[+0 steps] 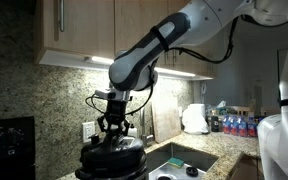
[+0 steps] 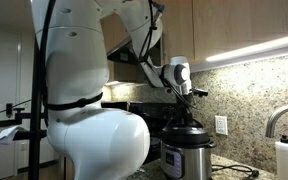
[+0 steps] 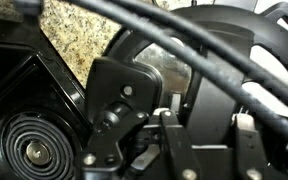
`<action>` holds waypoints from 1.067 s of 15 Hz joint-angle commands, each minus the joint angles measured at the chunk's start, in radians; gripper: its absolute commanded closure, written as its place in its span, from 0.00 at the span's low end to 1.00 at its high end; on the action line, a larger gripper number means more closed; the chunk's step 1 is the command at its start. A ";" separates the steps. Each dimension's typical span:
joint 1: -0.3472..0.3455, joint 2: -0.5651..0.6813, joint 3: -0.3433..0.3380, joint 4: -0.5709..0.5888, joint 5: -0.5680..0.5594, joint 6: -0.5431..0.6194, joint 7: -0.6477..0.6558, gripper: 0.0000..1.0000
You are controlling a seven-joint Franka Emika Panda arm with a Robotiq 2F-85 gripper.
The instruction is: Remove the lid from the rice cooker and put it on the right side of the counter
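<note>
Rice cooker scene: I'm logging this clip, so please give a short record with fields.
lid: round black domed lid, seated on the cooker
cooker: squat round black-and-steel rice cooker, on the counter
counter: speckled beige-brown granite counter with a steel sink set in
arm: white robot arm, reaching down over the cooker
jaws: at the lid's top handle; open or shut unclear
task: lid not yet removed

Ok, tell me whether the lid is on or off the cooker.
On: the lid sits atop the rice cooker in both exterior views, gripper down on it.
</note>
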 commanded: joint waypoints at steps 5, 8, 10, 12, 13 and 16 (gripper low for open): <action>-0.033 -0.009 -0.002 -0.028 0.115 0.052 -0.268 0.98; -0.034 -0.046 -0.005 -0.061 0.194 0.070 -0.288 0.97; -0.030 -0.063 -0.010 -0.081 0.251 0.093 -0.291 0.97; -0.021 -0.082 -0.016 -0.108 0.309 0.122 -0.302 0.97; -0.015 -0.089 -0.020 -0.118 0.340 0.140 -0.308 0.97; 0.013 -0.112 -0.039 -0.149 0.460 0.190 -0.345 0.97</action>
